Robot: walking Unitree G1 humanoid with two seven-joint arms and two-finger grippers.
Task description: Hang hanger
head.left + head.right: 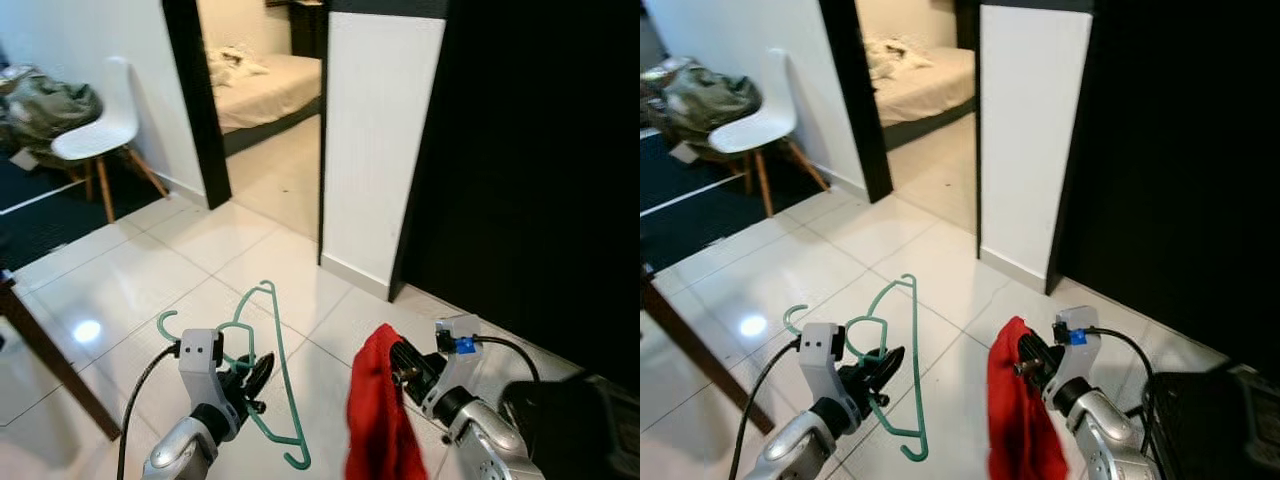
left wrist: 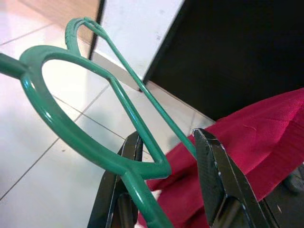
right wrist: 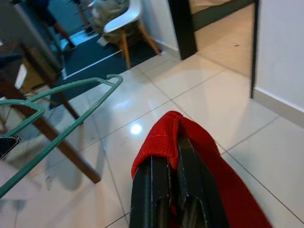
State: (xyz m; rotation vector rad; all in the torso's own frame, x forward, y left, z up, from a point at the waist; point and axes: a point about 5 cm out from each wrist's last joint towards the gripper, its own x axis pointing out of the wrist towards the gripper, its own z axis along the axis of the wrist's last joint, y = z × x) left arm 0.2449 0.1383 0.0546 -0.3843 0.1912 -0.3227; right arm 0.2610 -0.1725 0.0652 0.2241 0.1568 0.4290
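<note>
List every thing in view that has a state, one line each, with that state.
Green hanger: held off the floor, tilted, bare.
Red cloth: hanging down, draped over the right fingers.
Left end effector: open, with the green hanger between its fingers.
Right end effector: shut on the red cloth.
Bedroom doorway: open.
White chair: upright.

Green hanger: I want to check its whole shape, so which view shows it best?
The left eye view: the whole green hanger shows against the pale floor, held by the left gripper. The left wrist view shows the bar between the fingers, close up; the right wrist view shows part of its frame, beside the red cloth.
</note>
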